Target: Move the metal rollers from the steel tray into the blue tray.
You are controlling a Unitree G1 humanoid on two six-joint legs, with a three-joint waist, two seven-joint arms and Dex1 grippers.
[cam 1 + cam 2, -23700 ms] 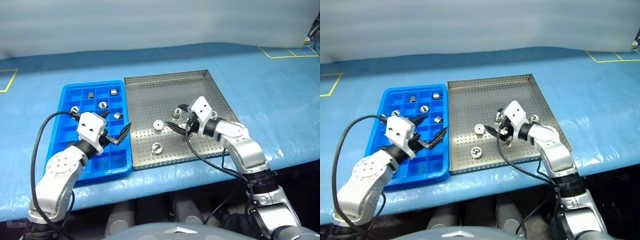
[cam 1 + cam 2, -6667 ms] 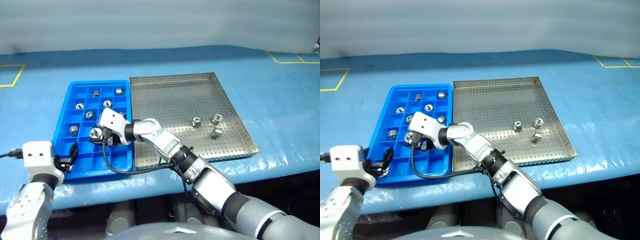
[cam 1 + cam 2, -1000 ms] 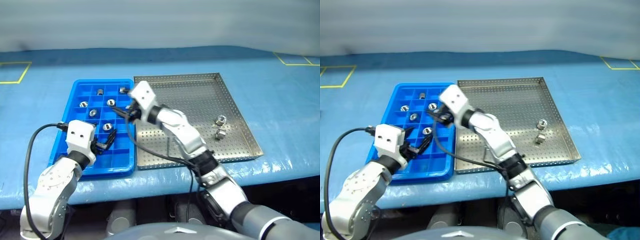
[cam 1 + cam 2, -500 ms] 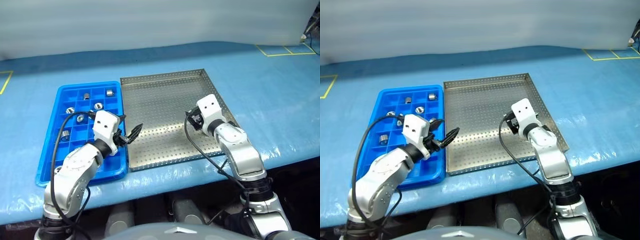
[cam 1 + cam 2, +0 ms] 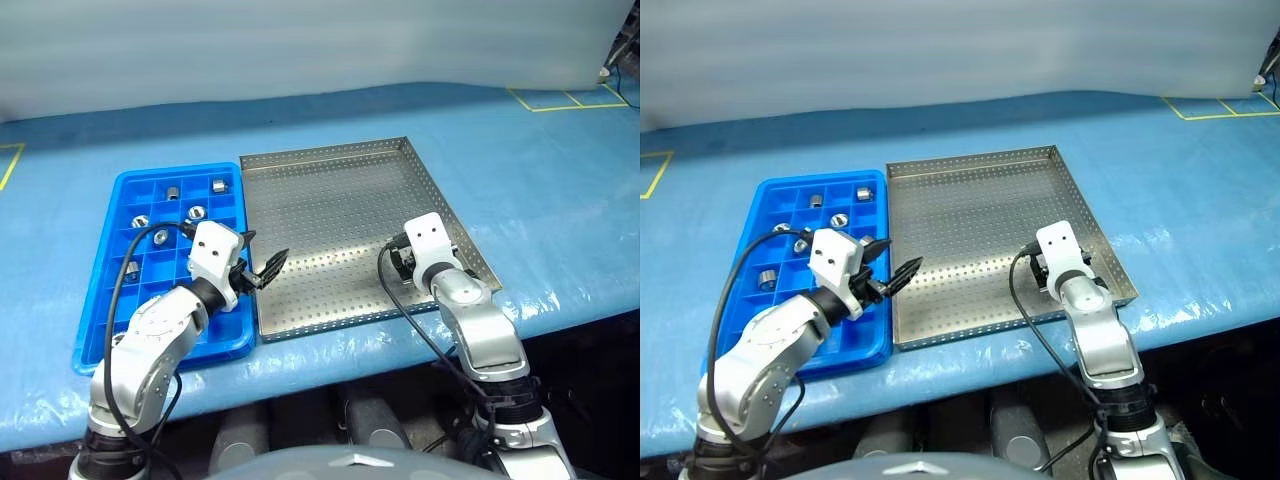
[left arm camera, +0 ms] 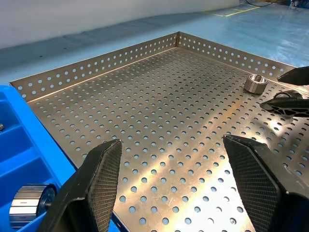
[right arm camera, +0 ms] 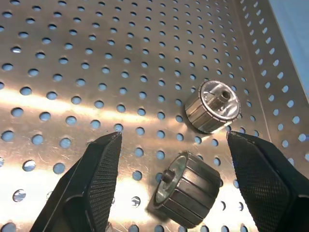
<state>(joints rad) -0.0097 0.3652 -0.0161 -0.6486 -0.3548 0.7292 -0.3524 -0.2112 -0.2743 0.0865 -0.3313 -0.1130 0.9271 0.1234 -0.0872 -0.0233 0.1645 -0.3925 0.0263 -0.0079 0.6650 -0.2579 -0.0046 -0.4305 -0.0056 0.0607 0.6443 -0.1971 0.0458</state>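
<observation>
Two metal rollers lie on the steel tray [image 5: 330, 200] near its front right corner: one [image 7: 212, 106] farther off, one [image 7: 186, 191] closer. My right gripper [image 7: 174, 140] hangs open just above them, and both sit in the gap ahead of its fingers [image 7: 96, 188]. In the head view that gripper [image 5: 398, 262] is over the tray's near right part. My left gripper [image 5: 262, 260] is open and empty over the seam between the two trays. The blue tray [image 5: 180, 171] lies left of the steel one, with several rollers [image 5: 196, 212] in its far compartments.
Both trays rest on a table with a pale blue cover [image 5: 560, 200], whose front edge runs just below them. Yellow tape marks [image 5: 560, 97] sit at the far right. A cable loops from each wrist.
The camera has shifted. My right arm swung from the blue tray across to the steel tray's near right corner and dropped lower. My left gripper moved a little right.
</observation>
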